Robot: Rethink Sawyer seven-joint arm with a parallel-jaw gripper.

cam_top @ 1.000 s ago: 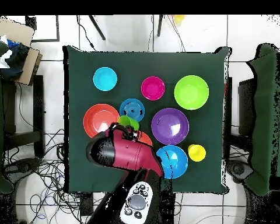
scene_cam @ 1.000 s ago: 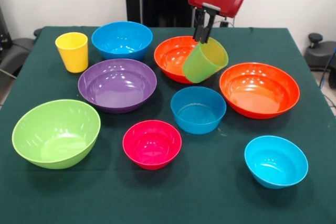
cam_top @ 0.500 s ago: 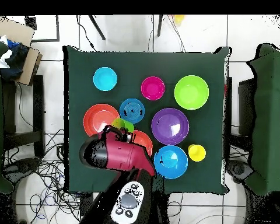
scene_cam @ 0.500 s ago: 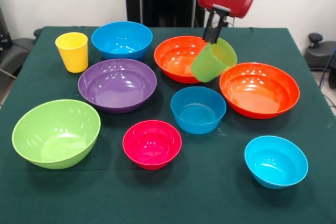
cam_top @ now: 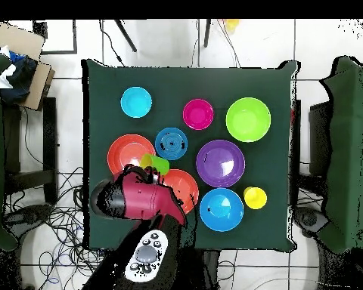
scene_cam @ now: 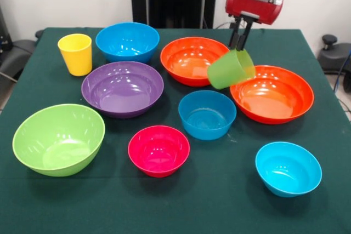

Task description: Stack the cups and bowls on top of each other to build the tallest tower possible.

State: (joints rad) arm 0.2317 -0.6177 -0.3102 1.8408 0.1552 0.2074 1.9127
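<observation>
- Gripper (scene_cam: pixel 239 41) pinching rim of light green glossy plastic tumbler (scene_cam: pixel 230 69), one finger inside, one outside; cup hanging tilted, mouth turned sideways and up.
- Held clear of table (scene_cam: pixel 219 206), over far-left rim of large glossy orange plastic bowl (scene_cam: pixel 272 97); likely carried there as a broad base.
- Second large orange bowl (scene_cam: pixel 189 58) just beside the cup, opposite side.
- Small blue bowl (scene_cam: pixel 207 114) below, nearer camera; yellow tumbler (scene_cam: pixel 75 53) well apart.
- No tower yet, judging by everything lying single.
</observation>
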